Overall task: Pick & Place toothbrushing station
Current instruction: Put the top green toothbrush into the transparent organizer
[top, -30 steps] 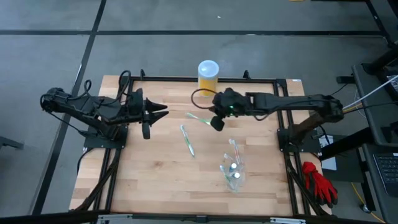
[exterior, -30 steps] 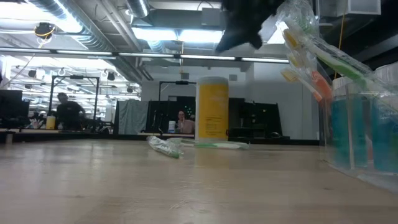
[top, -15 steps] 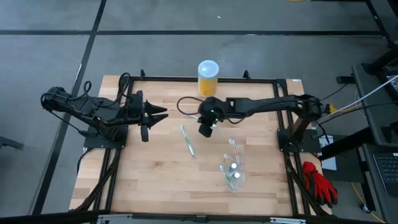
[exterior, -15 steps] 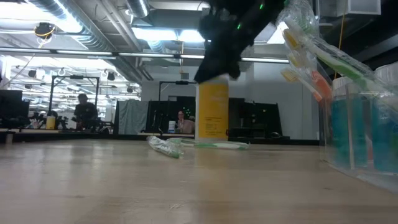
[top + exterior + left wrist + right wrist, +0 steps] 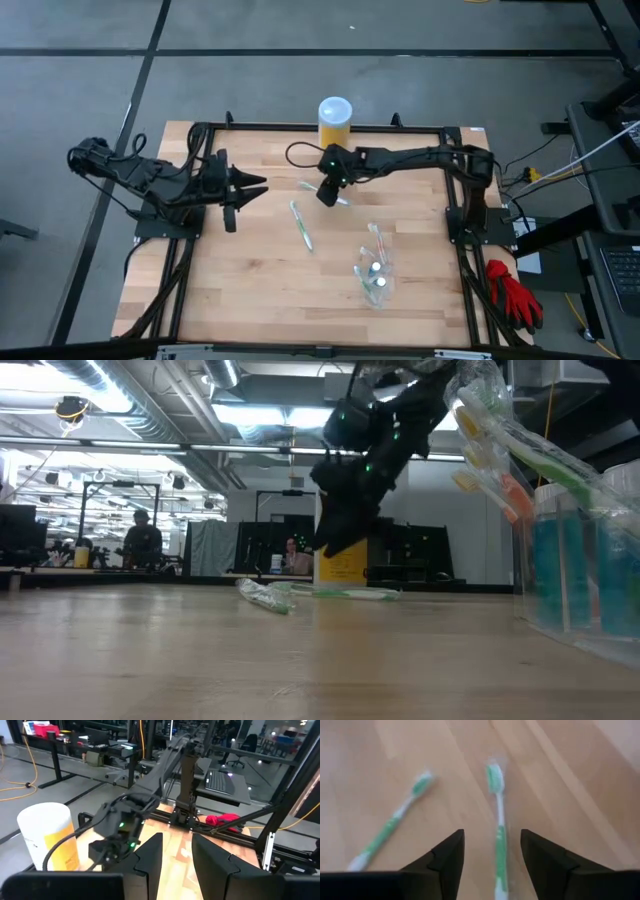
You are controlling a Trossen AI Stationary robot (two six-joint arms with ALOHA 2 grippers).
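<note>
— So, what changed on the left side?
— Nothing: the left gripper [image 5: 262,187] waits at the table's left, fingers narrowly parted, holding nothing.
— And the right gripper [image 5: 327,193]?
— It has reached farther left and dropped over a green toothbrush [image 5: 498,830], its jaws now half open above it. Another toothbrush [image 5: 301,225] lies nearby; the cup [image 5: 375,277] sits at the back.

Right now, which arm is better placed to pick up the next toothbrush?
The right. The right gripper hangs open directly over a green toothbrush, which lies below its fingers. The left gripper waits near the table's left side.
</note>
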